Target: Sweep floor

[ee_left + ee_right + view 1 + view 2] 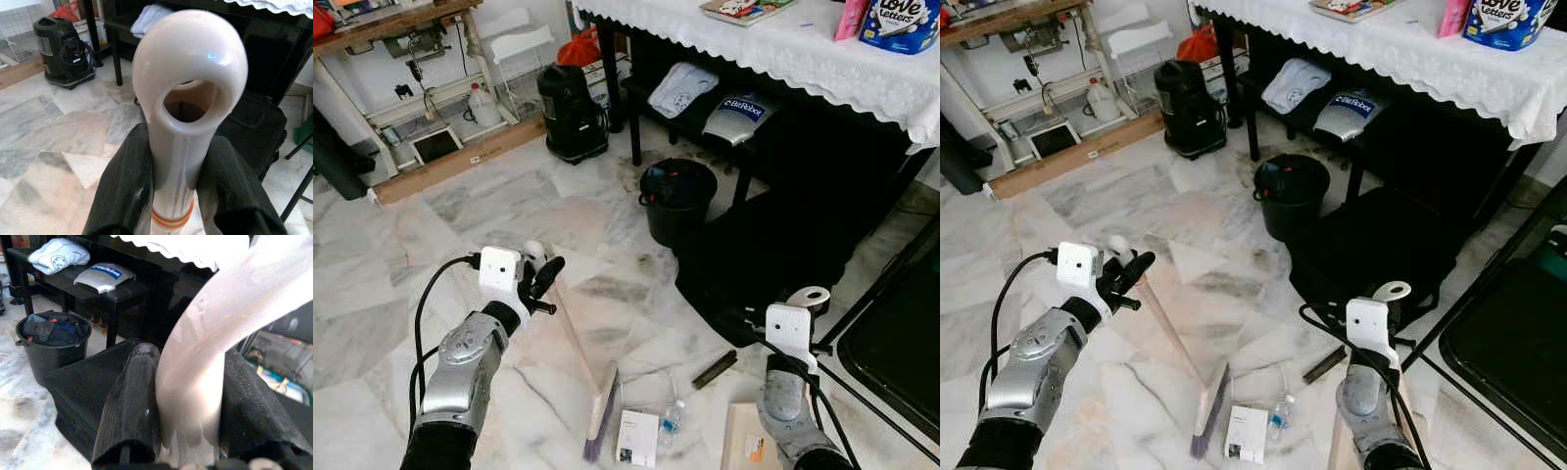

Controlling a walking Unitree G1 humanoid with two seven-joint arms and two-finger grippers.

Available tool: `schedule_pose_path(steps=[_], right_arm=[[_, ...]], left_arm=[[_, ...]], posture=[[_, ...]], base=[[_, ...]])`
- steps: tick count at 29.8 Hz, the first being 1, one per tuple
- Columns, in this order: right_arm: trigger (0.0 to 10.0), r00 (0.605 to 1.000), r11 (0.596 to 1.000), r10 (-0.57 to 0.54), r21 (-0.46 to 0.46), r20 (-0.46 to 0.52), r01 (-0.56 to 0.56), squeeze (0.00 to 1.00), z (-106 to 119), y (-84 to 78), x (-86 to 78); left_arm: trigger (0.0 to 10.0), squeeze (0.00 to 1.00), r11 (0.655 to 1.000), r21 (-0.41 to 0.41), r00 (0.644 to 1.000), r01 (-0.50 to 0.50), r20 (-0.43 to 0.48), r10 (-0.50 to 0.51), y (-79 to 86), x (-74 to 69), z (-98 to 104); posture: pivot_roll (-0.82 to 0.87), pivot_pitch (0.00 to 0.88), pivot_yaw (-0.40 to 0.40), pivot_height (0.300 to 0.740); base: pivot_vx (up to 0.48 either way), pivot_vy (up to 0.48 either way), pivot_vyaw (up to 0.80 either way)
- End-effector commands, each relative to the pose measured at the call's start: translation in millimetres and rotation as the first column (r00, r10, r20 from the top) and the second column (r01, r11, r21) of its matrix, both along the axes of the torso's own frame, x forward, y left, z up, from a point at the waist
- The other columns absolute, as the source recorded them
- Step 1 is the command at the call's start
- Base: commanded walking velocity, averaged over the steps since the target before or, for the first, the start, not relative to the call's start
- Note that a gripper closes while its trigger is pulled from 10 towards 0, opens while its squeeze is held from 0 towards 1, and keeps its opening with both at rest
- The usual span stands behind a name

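On marble floor point(372, 294), left gripper point(540, 277) clenched round broom point(579, 348) handle, bristles down by box point(637, 437). Right gripper point(188, 396) clamped on dustpan point(749, 439) handle beside black bag point(754, 255).

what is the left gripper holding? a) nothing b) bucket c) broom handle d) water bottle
c: the left gripper is shut on the pale broom handle, whose brush rests on the floor.

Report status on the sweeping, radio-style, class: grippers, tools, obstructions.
Left gripper shut on broom handle. Right gripper shut on dustpan handle. Litter box by bristles. Black bucket ahead.
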State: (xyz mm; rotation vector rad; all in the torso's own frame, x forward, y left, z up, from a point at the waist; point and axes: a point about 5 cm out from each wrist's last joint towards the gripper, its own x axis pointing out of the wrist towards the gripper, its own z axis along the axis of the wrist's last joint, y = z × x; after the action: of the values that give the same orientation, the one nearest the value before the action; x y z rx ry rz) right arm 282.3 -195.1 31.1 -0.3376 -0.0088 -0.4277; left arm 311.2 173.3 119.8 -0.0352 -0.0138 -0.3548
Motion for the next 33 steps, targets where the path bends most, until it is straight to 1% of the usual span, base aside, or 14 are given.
schedule_pose_path(steps=[1, 3, 5, 8, 10, 19, 20, 22, 28, 30, 31, 32, 33], right_arm=[[10.0, 0.993, 0.992, -0.001, 0.124, -0.115, 0.016, 0.00, -25.9, 16.5, -17.0], [10.0, 0.992, 0.989, 0.020, 0.145, -0.122, -0.003, 0.00, -27.5, 21.3, -17.5], [10.0, 0.992, 0.989, 0.026, 0.147, -0.123, -0.007, 0.00, -27.9, 22.9, -17.8], [10.0, 0.992, 0.987, 0.030, 0.158, -0.121, -0.010, 0.00, -28.4, 25.9, -18.2], [10.0, 0.992, 0.986, 0.029, 0.164, -0.119, -0.009, 0.00, -28.2, 26.9, -18.1], [10.0, 0.993, 0.985, 0.026, 0.170, -0.115, -0.006, 0.00, -27.5, 26.3, -17.6], [10.0, 0.994, 0.985, 0.025, 0.173, -0.111, -0.006, 0.00, -26.7, 25.2, -16.9], [10.0, 0.994, 0.984, 0.026, 0.177, -0.108, -0.006, 0.00, -26.4, 24.7, -16.6], [10.0, 0.994, 0.984, 0.025, 0.180, -0.107, -0.006, 0.00, -26.1, 23.2, -16.5], [10.0, 0.994, 0.984, 0.024, 0.181, -0.108, -0.004, 0.00, -26.1, 22.7, -16.4], [10.0, 0.994, 0.984, 0.022, 0.180, -0.108, -0.003, 0.00, -26.1, 22.3, -16.4], [10.0, 0.994, 0.984, 0.022, 0.180, -0.108, -0.003, 0.00, -26.1, 22.3, -16.4], [10.0, 0.994, 0.984, 0.022, 0.181, -0.109, -0.002, 0.00, -26.0, 22.1, -16.2]], left_arm=[[10.0, 0.00, 1.000, -0.021, 1.000, 0.014, 0.018, -0.014, 0.6, 1.0, 7.2], [10.0, 0.00, 0.999, -0.040, 1.000, 0.007, 0.008, -0.007, 1.3, 2.3, 6.5], [10.0, 0.00, 0.999, -0.046, 1.000, 0.008, 0.001, -0.008, 1.3, 2.7, 5.9], [10.0, 0.00, 0.998, -0.057, 0.998, 0.024, -0.052, -0.027, -0.2, 3.4, 0.1], [10.0, 0.00, 0.995, -0.094, 0.995, 0.039, -0.089, -0.047, -2.3, 2.8, -4.6], [10.0, 0.00, 0.991, -0.113, 0.989, 0.077, -0.115, -0.090, -6.8, 2.0, -7.0], [10.0, 0.00, 0.988, -0.135, 0.988, 0.079, -0.123, -0.096, -7.6, 2.9, -6.5], [10.0, 0.00, 0.985, -0.148, 0.986, 0.085, -0.133, -0.105, -8.1, 3.4, -5.6], [10.0, 0.00, 0.984, -0.148, 0.978, 0.102, -0.165, -0.127, -6.7, 3.6, -1.7], [10.0, 0.00, 0.981, -0.142, 0.970, 0.135, -0.183, -0.159, -6.1, 1.0, 0.0], [10.0, 0.00, 0.976, -0.141, 0.960, 0.166, -0.201, -0.193, -6.5, -2.1, 1.1], [10.0, 0.00, 0.976, -0.141, 0.960, 0.166, -0.201, -0.193, -6.5, -2.1, 1.1], [10.0, 0.00, 0.972, -0.139, 0.952, 0.191, -0.214, -0.218, -7.4, -4.3, 2.0]], posture=[[0.02, 0.101, 0.132, 0.740], [0.02, 0.104, 0.132, 0.740], [0.02, 0.104, 0.132, 0.740], [0.01, 0.106, 0.131, 0.740], [0.01, 0.108, 0.131, 0.740], [0.01, 0.112, 0.130, 0.740], [0.01, 0.112, 0.130, 0.740], [0.00, 0.115, 0.131, 0.740], [0.01, 0.115, 0.129, 0.740], [0.01, 0.115, 0.128, 0.740], [0.01, 0.115, 0.128, 0.740], [0.01, 0.115, 0.128, 0.740], [0.01, 0.115, 0.129, 0.740]], base=[[0.000, 0.000, 0.00], [0.000, 0.000, 0.00], [0.000, 0.000, 0.00], [0.000, 0.000, 0.00], [0.000, 0.000, 0.00], [0.000, 0.000, 0.00], [0.000, 0.000, 0.00], [0.000, 0.000, 0.00], [0.000, 0.000, 0.00], [0.000, 0.000, 0.00], [0.000, 0.000, 0.00], [0.000, 0.000, 0.00], [0.000, 0.000, 0.00]])
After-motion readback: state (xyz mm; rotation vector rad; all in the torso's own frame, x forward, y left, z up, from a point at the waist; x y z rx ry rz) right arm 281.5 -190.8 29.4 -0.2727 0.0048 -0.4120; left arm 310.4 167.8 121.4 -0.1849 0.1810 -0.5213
